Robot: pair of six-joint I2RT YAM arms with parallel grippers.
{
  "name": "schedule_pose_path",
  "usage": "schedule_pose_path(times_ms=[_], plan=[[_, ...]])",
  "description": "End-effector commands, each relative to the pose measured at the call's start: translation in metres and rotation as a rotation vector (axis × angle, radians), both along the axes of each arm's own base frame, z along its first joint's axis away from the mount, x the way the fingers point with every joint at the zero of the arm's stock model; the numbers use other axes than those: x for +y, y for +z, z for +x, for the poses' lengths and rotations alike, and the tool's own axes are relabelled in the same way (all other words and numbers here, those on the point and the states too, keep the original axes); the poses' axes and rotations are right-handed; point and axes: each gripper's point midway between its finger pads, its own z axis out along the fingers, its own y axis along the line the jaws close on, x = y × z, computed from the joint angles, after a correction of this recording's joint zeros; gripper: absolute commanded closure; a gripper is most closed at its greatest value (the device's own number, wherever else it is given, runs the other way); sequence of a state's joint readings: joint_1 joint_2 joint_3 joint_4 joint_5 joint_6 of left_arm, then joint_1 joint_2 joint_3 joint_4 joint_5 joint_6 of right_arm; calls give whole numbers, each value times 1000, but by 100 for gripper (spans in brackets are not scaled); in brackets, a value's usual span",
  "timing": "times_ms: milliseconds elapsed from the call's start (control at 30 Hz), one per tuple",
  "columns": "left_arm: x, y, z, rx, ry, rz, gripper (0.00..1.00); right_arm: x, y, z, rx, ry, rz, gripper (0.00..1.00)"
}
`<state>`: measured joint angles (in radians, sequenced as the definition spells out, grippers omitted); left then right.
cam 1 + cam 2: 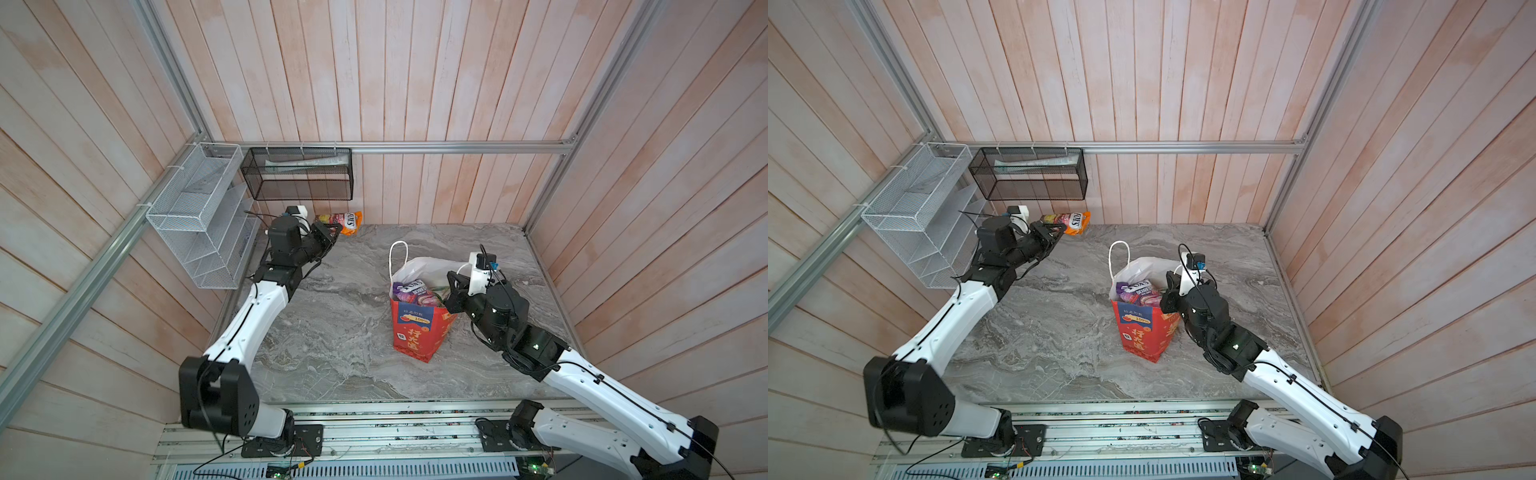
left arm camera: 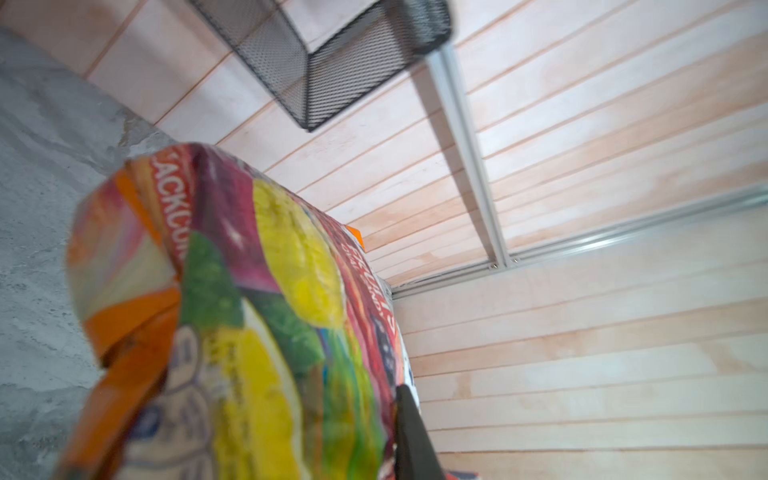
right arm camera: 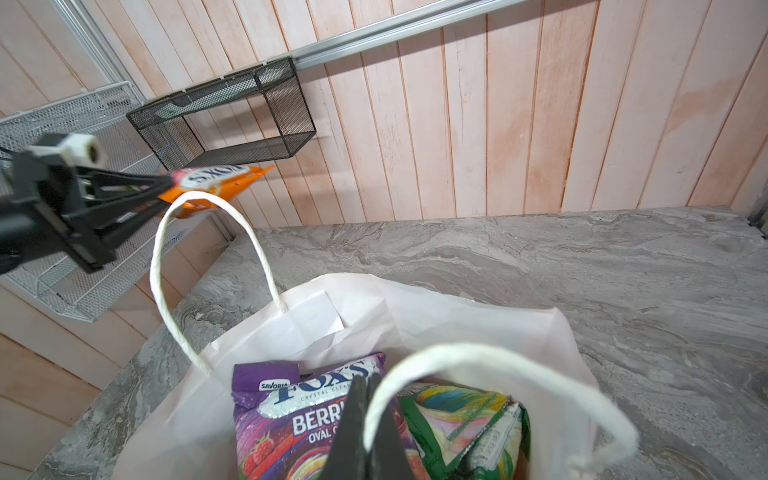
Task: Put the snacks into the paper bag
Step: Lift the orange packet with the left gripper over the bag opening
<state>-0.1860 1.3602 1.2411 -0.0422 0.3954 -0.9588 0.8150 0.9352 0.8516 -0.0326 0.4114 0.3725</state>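
You've got soft, even, bright light, only a faint shadow on the wall (image 3: 457, 124) just behind the black basket (image 3: 286, 104). Far from the basket, the wall looks straight in both top views. Left wrist's packet (image 2: 249, 311) is blurry up close.

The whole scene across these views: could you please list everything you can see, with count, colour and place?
paper bag: 1, red with a blue panel, white inside, standing mid-table
purple packet: 1, purple, inside the bag
green packet: 1, green, inside the bag beside the purple one
orange packet: 1, orange with multicoloured print, held near the back wall
black mesh basket: 1, black, hung on the back wall rail
white wire basket: 1, white, hung on the left wall
table: 1, grey marble, under the bag
left hand: 1, black, shut on the orange packet
right hand: 1, black, shut, at the bag's mouth
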Motion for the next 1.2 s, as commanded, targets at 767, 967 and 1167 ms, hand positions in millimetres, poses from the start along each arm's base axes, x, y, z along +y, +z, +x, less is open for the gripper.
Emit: schedule_pose_path(times_ms=[767,967,1167], plan=[[-179,30,-146,-170,-443,370,100,-7,17,-2,-38,-35,21,100],[-204,16,-150,-167,-475,466,100,-10,24,-6,-52,-28,38,100],[-215,1,-150,-145,-502,568,100,-13,27,-9,-58,-28,46,100]])
